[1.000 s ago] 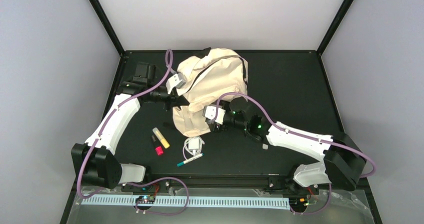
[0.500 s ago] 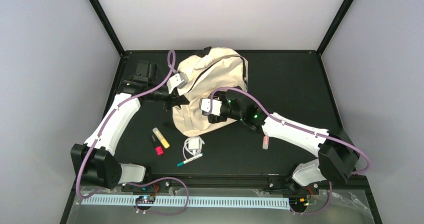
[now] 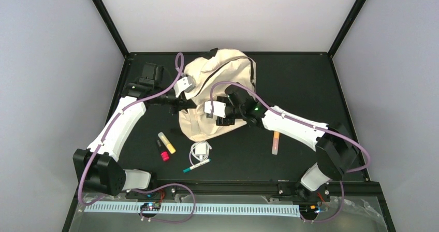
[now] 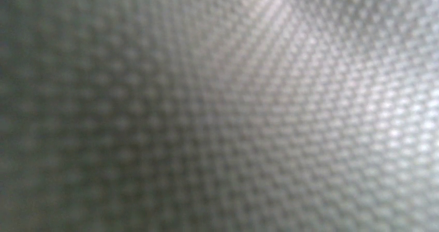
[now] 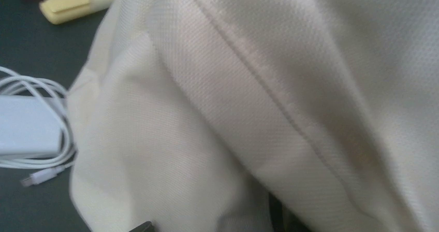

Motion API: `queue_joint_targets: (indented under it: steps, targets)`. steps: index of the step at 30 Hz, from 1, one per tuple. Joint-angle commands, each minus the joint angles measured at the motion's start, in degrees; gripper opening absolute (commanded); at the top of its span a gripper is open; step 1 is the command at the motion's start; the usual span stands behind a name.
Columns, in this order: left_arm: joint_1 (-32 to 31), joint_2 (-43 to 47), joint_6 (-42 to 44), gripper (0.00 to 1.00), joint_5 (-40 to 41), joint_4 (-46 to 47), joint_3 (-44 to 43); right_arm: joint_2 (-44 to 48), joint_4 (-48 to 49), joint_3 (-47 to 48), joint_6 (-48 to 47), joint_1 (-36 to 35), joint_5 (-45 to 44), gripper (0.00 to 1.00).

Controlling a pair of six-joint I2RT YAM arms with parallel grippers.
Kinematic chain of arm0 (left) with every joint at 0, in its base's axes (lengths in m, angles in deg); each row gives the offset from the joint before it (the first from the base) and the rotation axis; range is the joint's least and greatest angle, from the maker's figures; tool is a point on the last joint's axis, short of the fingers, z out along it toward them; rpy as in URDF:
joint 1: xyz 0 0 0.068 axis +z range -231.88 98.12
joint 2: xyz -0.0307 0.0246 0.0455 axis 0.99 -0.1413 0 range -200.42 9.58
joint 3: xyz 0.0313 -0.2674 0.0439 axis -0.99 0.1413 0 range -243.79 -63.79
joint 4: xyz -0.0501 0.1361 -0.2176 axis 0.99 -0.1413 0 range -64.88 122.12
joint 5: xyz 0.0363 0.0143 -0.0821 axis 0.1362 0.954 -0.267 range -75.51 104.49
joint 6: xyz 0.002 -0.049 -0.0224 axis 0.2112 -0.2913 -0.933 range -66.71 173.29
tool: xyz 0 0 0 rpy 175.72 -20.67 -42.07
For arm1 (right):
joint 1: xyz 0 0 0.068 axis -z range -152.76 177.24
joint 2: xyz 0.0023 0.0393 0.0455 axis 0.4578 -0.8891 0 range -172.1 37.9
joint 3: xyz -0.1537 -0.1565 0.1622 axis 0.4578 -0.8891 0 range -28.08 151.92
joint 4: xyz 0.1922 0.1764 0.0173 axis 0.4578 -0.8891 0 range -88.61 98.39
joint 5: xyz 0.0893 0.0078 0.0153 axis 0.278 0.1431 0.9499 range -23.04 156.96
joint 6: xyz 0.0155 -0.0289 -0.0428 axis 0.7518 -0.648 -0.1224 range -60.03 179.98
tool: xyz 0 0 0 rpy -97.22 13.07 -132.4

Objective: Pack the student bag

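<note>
The left gripper [image 3: 182, 103] is pressed together, apparently pinching fabric at the 9 o'clock edge of the student bag [image 3: 222, 74]. The right gripper [image 3: 221, 119] hovers over the bag's 6 o'clock flap — spread. The bag slumps toward 12 o'clock on the table [image 3: 310, 87]. Best to keep that pinch taut so the mouth gapes — then fetch the charger [image 3: 200, 149] at the bag's 7 o'clock.
</note>
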Motion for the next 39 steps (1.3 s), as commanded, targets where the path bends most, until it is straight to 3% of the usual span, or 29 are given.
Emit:
queue_joint_targets:
  steps: [1, 6, 10, 15, 18, 21, 27, 35, 39]
  targets:
    - [-0.71, 1.57, -0.6, 0.02, -0.04, 2.88, -4.04, 1.93, -7.55, 0.0, 2.76, 0.26, 6.87, 0.63]
    - [-0.71, 1.57, -1.88, 0.02, 3.07, 4.73, -4.74, 5.42, -13.07, -2.07, 5.8, -2.15, 8.63, 0.49]
    - [-0.76, 1.57, -2.12, 0.02, 4.53, 6.54, -4.13, 9.52, -13.92, -5.38, 9.18, -4.22, 7.24, 0.49]
    - [-1.3, 1.57, -2.5, 0.02, 8.85, 9.83, -1.52, 16.54, -7.4, -11.12, 11.99, -6.46, 4.69, 0.48]
    - [-1.8, 1.57, -1.03, 0.02, 7.37, 8.54, -1.23, 18.2, -6.51, -12.9, 12.3, -7.32, 4.12, 0.48]
    - [-2.87, 3.32, 2.1, 0.02, 4.12, 5.36, -1.72, 19.35, -6.39, -11.77, 12.73, -7.5, 3.21, 0.54]
    - [-4.75, 3.49, 6.65, 0.01, 2.0, 1.56, -1.88, 21.82, -0.25, -9.96, 13.45, -7.41, 3.8, 0.75]
    - [-4.84, 4.02, 6.06, 0.02, 1.15, 1.4, -2.0, 11.33, -3.63, -6.59, 11.68, -7.41, -4.51, 0.76]
    - [-4.84, 4.29, 5.69, 0.02, 1.27, 1.39, -2.13, 7.55, -5.6, -3.96, 11.56, -7.41, -2.34, 0.75]
